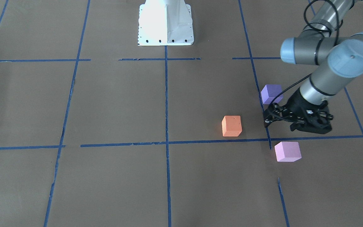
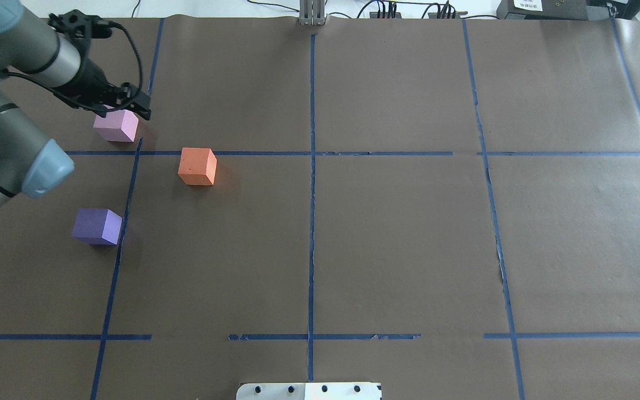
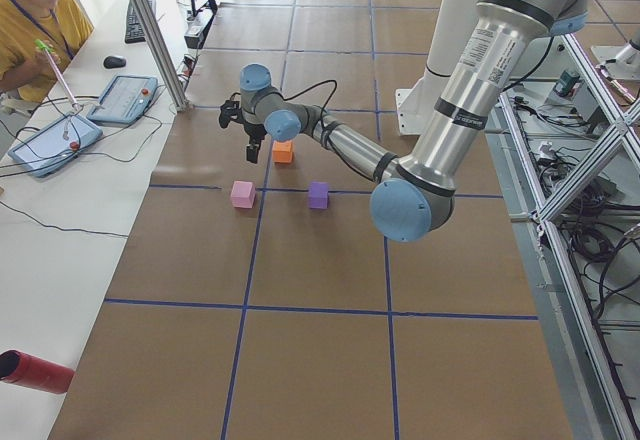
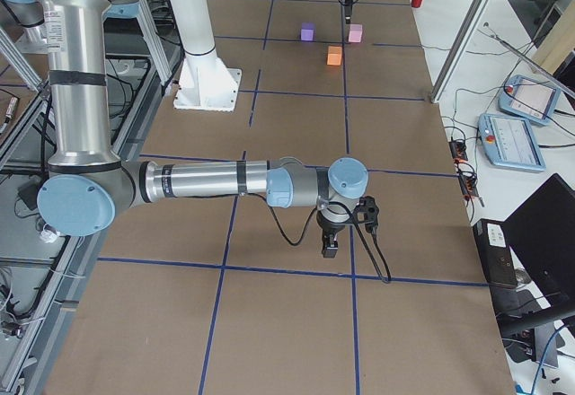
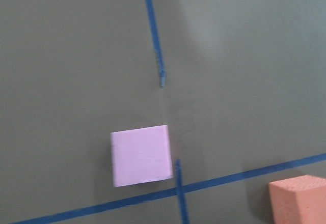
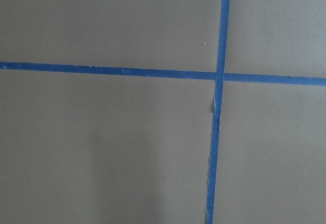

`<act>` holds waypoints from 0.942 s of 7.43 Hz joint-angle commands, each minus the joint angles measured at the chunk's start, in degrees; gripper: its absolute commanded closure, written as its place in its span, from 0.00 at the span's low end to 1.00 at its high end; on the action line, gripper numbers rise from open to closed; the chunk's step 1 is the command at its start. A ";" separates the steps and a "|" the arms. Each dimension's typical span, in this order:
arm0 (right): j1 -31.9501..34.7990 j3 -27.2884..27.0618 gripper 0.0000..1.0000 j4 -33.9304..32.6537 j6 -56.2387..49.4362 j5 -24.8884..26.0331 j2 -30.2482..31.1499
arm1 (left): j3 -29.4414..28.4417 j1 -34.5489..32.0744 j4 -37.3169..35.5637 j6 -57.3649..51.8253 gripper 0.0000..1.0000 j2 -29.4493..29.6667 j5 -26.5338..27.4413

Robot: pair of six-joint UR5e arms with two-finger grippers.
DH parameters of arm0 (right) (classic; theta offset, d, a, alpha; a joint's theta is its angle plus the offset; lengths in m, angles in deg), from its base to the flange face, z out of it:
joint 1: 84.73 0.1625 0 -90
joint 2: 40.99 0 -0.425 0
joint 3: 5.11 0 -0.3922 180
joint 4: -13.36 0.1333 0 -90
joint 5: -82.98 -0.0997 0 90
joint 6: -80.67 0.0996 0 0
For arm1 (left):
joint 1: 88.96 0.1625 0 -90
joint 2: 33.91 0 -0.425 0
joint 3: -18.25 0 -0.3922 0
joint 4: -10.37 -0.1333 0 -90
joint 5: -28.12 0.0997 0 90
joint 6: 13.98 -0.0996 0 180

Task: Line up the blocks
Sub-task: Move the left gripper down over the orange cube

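Three cubes lie on the brown table. The orange block (image 1: 232, 126) (image 2: 198, 165) sits nearest the middle. The violet-purple block (image 1: 271, 93) (image 2: 98, 226) lies closer to the robot, and the light pink block (image 1: 287, 151) (image 2: 116, 125) farther from it. My left gripper (image 1: 266, 121) (image 2: 142, 111) hovers low between the purple and pink blocks; its fingers are open and empty. The left wrist view shows the pink block (image 5: 141, 154) and a corner of the orange block (image 5: 300, 201), with no fingers in view. My right gripper (image 4: 330, 247) shows only in the exterior right view; it is empty, but I cannot tell whether it is open or closed.
Blue tape lines (image 2: 312, 166) divide the table into squares. The white robot base (image 1: 165, 25) stands at the robot's edge. A red cylinder (image 3: 35, 370) lies on the side bench. An operator (image 3: 30, 30) sits beyond the far edge, next to tablets (image 3: 125, 98).
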 commanded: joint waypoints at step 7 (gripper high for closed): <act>0.00 0.06 0.00 0.00 0.00 0.00 0.00 | -8.00 11.55 0.18 15.16 0.01 6.04 7.88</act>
